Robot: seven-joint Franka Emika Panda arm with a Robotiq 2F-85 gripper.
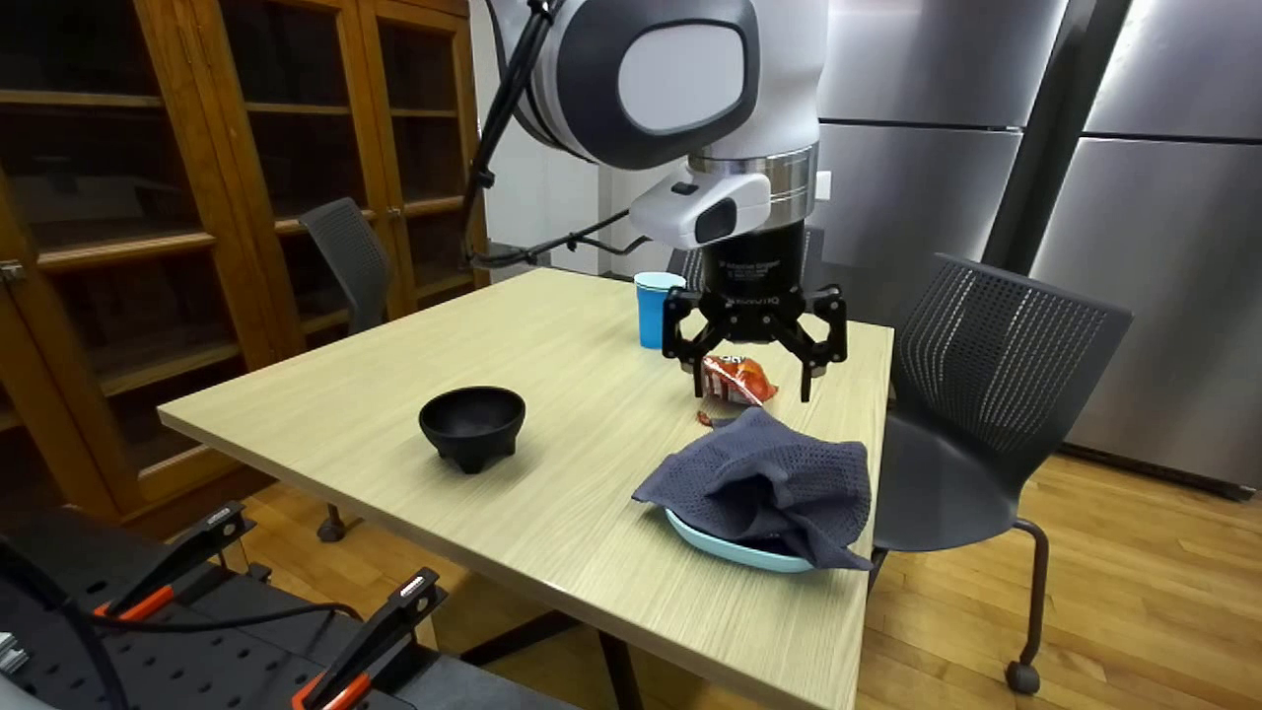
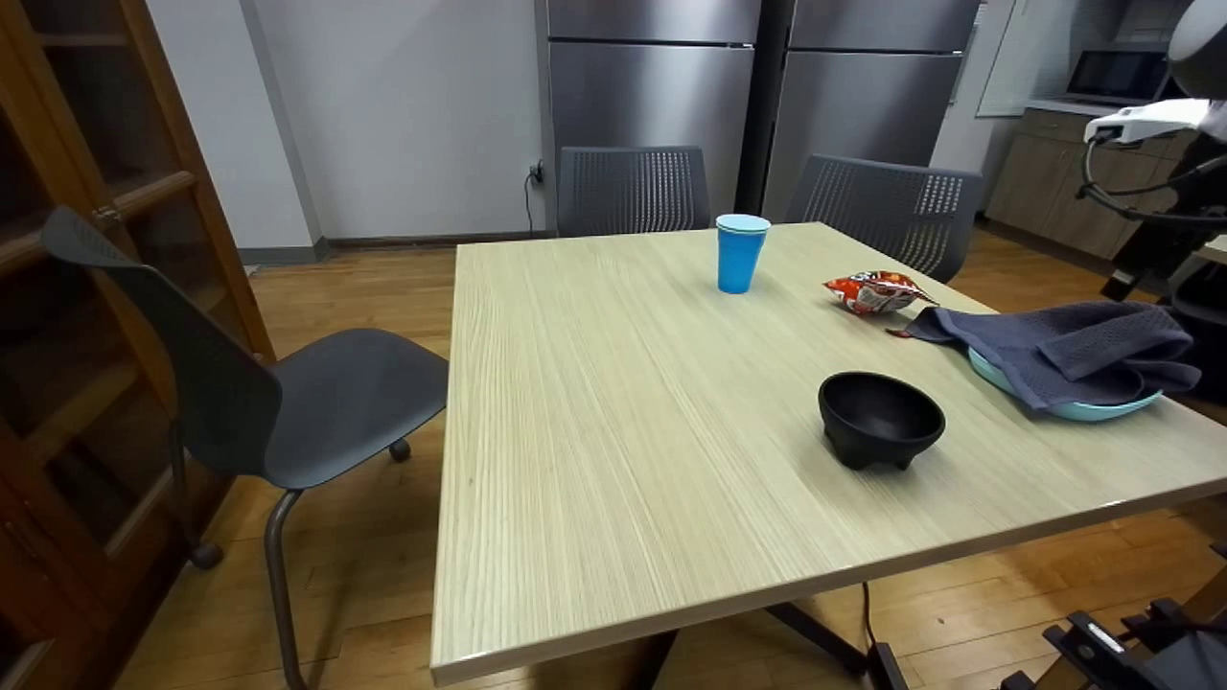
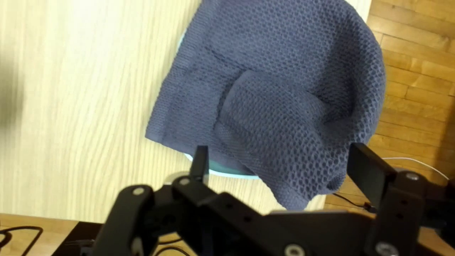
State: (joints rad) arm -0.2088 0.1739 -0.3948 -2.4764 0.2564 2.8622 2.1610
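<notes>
Grain streaks the pale tabletop (image 2: 613,412) I am working over, and glare whitens a patch of it in the wrist view. Close to one edge of that surface I see a dark blue-gray waffle-weave cloth (image 3: 263,106), rumpled and draped over a light blue dish (image 1: 735,550) whose rim peeks out beneath. My pincer (image 1: 752,383) hangs above the cloth, apart from it, spread wide and with nothing in its grip. Well away from the dish stands a black footed bowl (image 2: 877,422); I also make out a shiny red snack bag (image 2: 874,290) lying near the cloth and a blue cup (image 2: 740,259) upright beyond it.

Around the tabletop, the room has honey-colored floorboards (image 1: 1163,552). In both exterior views I get brown wooden cabinets (image 1: 242,237) with glazed doors along one side, and a pair of brushed-steel refrigerators (image 2: 652,125). Next to these runs a whitish wall (image 2: 403,115), where a cord (image 2: 526,196) hangs from an outlet (image 2: 537,172). Gray chairs (image 2: 355,402) stand around the tabletop. In an exterior view I pick out a microwave (image 2: 1117,75) above low cupboards (image 2: 1074,182) in the background. Low in an exterior view sits a dark perforated stand (image 1: 227,661) carrying black clamps (image 1: 375,631) with orange-red parts.
</notes>
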